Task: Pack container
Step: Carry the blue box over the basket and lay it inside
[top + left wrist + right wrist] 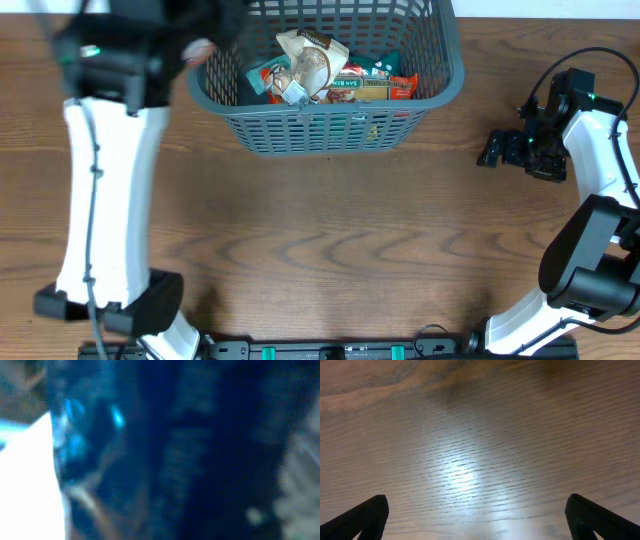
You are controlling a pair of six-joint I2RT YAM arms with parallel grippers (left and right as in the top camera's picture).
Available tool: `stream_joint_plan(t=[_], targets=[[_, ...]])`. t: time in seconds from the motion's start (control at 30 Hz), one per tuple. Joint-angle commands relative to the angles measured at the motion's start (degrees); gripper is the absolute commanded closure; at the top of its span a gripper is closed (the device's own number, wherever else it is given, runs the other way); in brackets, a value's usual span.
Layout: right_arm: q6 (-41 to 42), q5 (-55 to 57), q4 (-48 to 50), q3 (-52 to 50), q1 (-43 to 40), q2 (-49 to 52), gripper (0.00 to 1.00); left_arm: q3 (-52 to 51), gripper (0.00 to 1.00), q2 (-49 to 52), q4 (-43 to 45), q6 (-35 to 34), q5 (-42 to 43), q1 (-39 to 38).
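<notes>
No legible text; print on packets (350,88) in container (320,135) too small to read

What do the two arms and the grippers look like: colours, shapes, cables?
Both the left arm and right arm have white tubular links, black joints and black cables, with small green lights. The right gripper is black; its fingers look wedge-shaped.

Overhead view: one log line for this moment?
container: packets inside | left arm: blurred beside container's left rim, grip unclear | right gripper: open, empty, over table
</notes>
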Motion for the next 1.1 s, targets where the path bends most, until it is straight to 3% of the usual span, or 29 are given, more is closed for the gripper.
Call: stream_joint_plan(t=[0.0, 0.23, 0.47, 0.57, 0.67, 0.77, 0.87, 1.07], targets=[[-0.94, 0.20, -0.02, 0.02, 0.28, 0.00, 0.01, 0.74, 0.94, 4.24, 2.51, 13.05, 0.00, -3.72], [-0.96, 0.20, -0.48, 0.02, 0.28, 0.00, 0.01, 0.74, 0.94, 12.41, 6.16, 14.51, 8.44, -7.54], [-0.96, 0.20, -0.48, 0.02, 0.28, 0.00, 0.01, 0.74, 0.92, 20.59, 5.55, 14.45, 8.72, -8.26], [-0.96, 0.20, -0.44, 0.02, 0.28, 0.00, 0.01, 0.74, 0.69, 22.43, 5.20, 14.45, 8.72, -8.26], [-0.96, 0.20, -0.37, 0.02, 0.28, 0.00, 0.01, 0.74, 0.61, 22.45, 5.25, 14.45, 8.72, -8.26], [-0.92, 0.20, 0.33, 0.02, 0.28, 0.00, 0.01, 0.74, 0.43, 21.75, 5.20, 14.45, 8.68, -8.24], [-0.90, 0.17, 1.73, 0.02, 0.28, 0.00, 0.01, 0.74, 0.01, 20.65, 5.18, 13.40, 8.70, -8.26], [-2.91, -1.36, 4.55, 1.95, 0.28, -0.02, 0.01, 0.74, 0.02, 15.76, 3.78, 8.76, 6.56, -7.65]])
